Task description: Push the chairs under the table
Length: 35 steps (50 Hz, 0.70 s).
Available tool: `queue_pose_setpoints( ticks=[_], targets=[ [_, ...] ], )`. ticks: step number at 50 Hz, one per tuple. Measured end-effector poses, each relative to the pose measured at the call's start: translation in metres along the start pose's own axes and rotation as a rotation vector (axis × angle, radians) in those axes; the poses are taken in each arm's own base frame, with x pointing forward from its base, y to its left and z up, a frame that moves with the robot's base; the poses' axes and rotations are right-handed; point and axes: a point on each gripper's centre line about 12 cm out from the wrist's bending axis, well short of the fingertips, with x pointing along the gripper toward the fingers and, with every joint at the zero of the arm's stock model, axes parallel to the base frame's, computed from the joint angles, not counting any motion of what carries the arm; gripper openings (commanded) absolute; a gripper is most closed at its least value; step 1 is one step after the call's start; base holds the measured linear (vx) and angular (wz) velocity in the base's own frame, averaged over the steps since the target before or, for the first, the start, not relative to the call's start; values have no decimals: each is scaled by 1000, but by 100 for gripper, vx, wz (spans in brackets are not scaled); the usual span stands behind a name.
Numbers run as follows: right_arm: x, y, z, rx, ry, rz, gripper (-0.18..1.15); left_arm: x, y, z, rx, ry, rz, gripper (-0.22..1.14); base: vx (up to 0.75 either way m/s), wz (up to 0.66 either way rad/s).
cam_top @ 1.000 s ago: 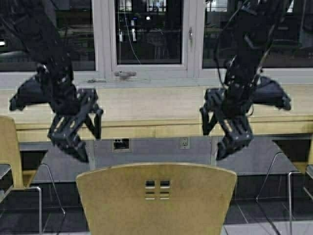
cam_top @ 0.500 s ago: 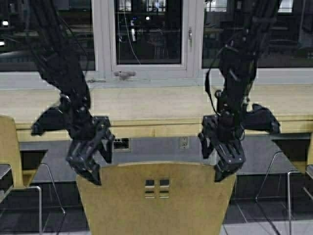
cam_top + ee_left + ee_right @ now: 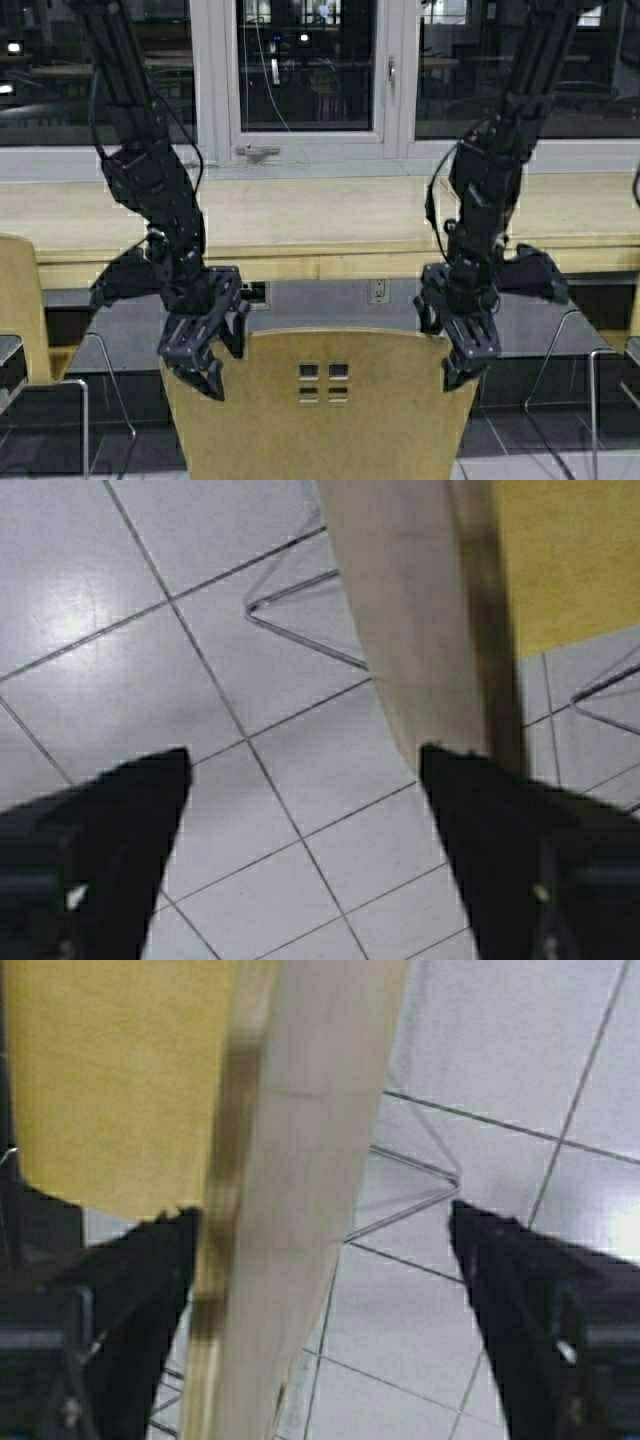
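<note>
Tan-yellow plywood chair (image 3: 320, 410) stood just short of the pale beige table (image 3: 320, 225). Left gripper (image 3: 200, 345) and right gripper (image 3: 462, 340), both spread, were at its backrest corners; forward push judged next.

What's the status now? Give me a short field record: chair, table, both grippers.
chair: centre chair in front of the table, backrest upright, not yet pushed under
left gripper: open, at the backrest's top left corner
right gripper: open, straddling the backrest's top right corner
other chairs: one at each side edge, partly in view
</note>
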Motion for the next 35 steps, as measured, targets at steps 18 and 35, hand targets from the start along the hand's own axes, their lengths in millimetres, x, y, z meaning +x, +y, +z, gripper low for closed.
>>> queue_pose_setpoints(
  ticks=[18,35],
  targets=[
    [5,2,3,-13,6,-2,104,-58,-6,4,-7,-9,-60,102,0,0],
    [7,2,11,2,2,-6,104,-52,-30,8,-30,-6,-108,102,-1,0]
  ],
)
